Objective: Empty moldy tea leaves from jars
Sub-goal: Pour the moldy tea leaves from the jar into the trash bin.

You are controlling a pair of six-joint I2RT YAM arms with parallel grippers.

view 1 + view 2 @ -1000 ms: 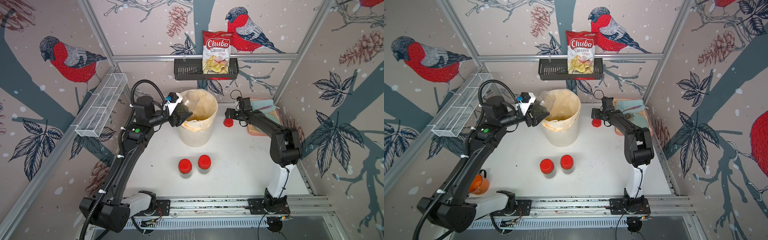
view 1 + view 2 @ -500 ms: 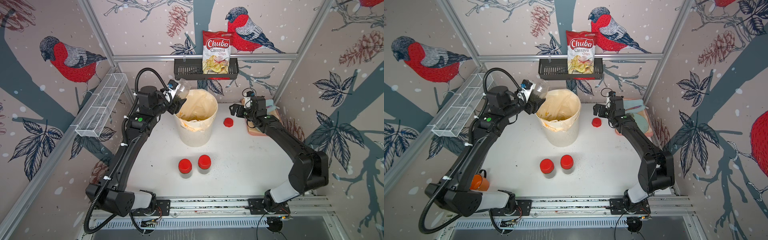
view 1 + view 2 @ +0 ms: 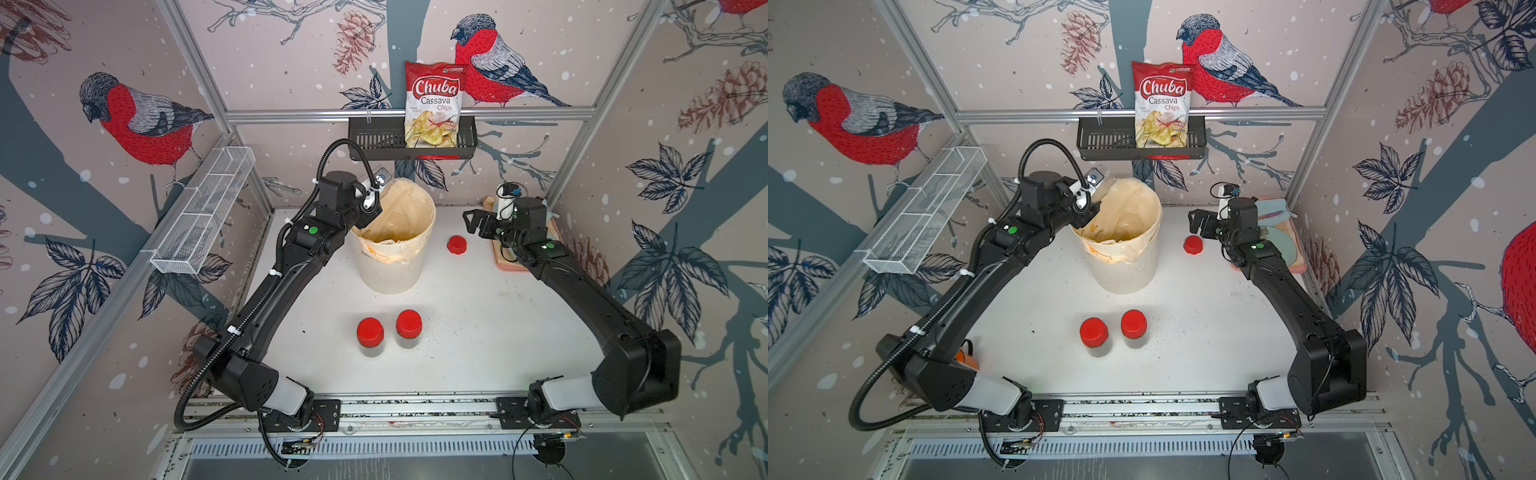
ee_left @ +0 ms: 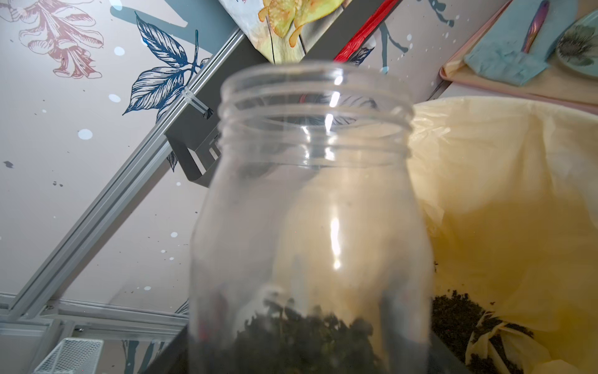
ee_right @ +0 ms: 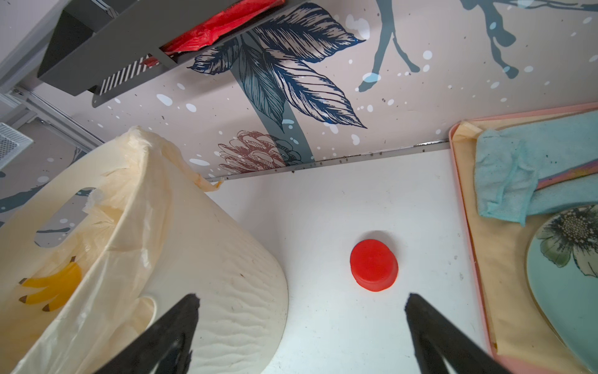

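My left gripper (image 3: 368, 208) is shut on an open clear jar (image 4: 310, 200) at the far left of the rim of the white bin (image 3: 392, 266). The jar's mouth points up and away. Dark tea leaves (image 4: 307, 333) lie at its gripped end, and more tea leaves (image 4: 453, 314) sit in the bin's yellowish liner. In both top views two jars with red lids (image 3: 370, 336) (image 3: 409, 328) stand in front of the bin. A loose red lid (image 5: 373, 265) lies right of the bin. My right gripper (image 5: 301, 299) hangs open just right of it, holding nothing.
A pink tray (image 5: 466, 226) with a blue cloth and a flowered plate sits at the back right, beside my right wrist. A black wall shelf (image 3: 361, 143) holds a chips bag (image 3: 432, 104) above the bin. A wire basket (image 3: 199, 216) hangs on the left wall.
My left arm tipped the jar back from over the bin's opening, mouth now upward, and drew it to the left rim. My right gripper pulled back from the loose lid toward the tray.
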